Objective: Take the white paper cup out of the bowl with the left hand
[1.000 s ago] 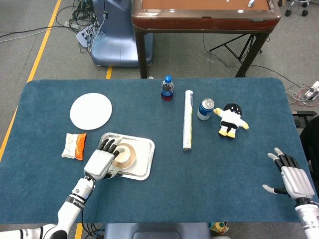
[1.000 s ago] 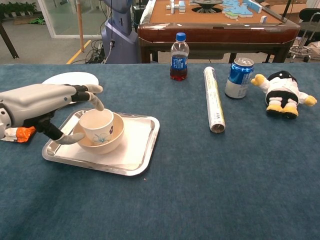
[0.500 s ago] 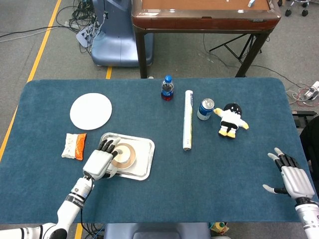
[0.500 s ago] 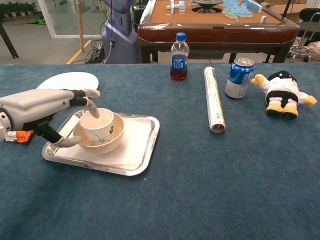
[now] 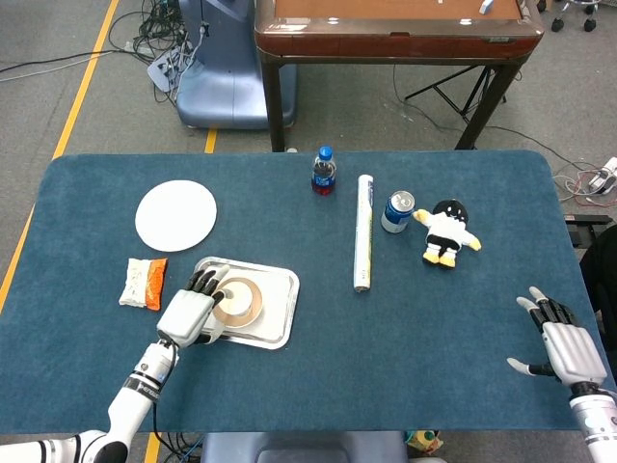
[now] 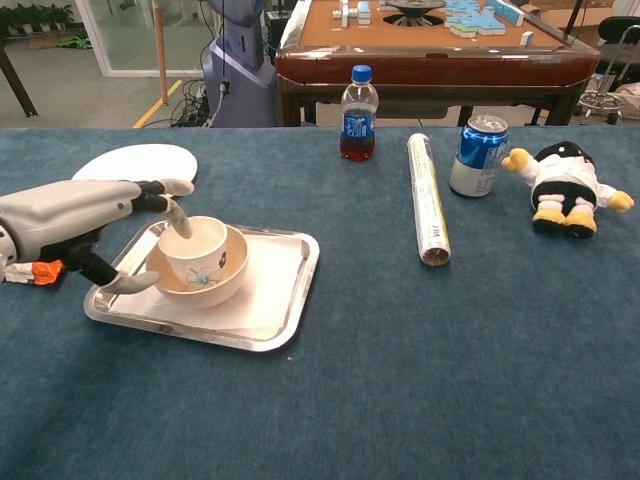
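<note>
Where the blue table point(image 5: 405, 357) stands on a grey floor with yellow lines, a brown table point(image 5: 395, 24) sits behind it. The paper cup point(image 6: 193, 252) stands in the bowl point(image 6: 228, 272) on the metal tray point(image 6: 270, 310). Only the head view shows the right hand point(image 5: 561, 345), fingers spread, holding nothing; both views show the left hand point(image 6: 75, 215) — one fingertip hooked over the cup's rim, thumb low beside the bowl, not clearly gripping. Since a second ago the left hand has drawn back slightly; cup unmoved.
</note>
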